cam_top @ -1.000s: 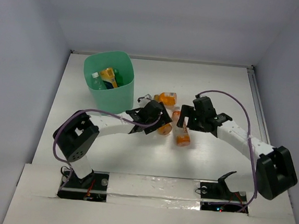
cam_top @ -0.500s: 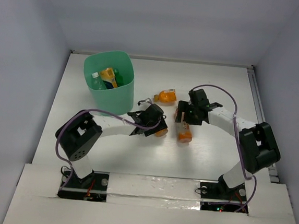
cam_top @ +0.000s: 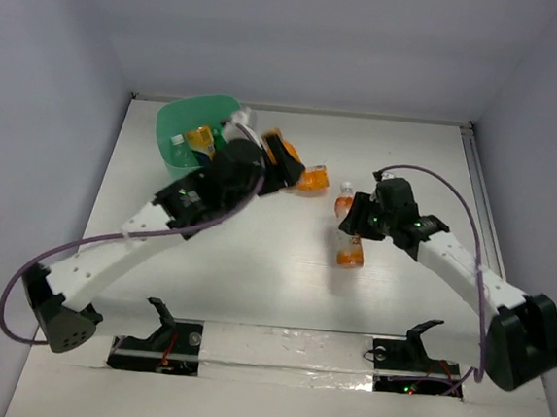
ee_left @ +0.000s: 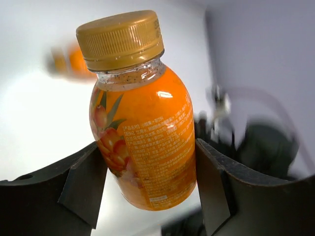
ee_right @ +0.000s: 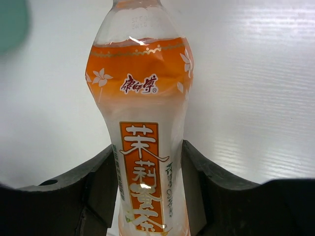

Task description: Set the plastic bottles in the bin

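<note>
The left fingers (ee_left: pixel 87 183) are closed on a gold-capped bottle (ee_left: pixel 142 142) of orange drink, which is held just beside the right rim of the bin (cam_top: pixel 182 120) near the far left corner of the table (cam_top: pixel 251 294). Other bottles (cam_top: pixel 199 141) are seen inside the bin. The right fingers (ee_right: pixel 198 179) are clamped on an orange-labelled bottle (ee_right: pixel 142 162) near the table's middle. One more is seen lying on the table: a far bottle (cam_top: pixel 311 179) towards the far edge.
</note>
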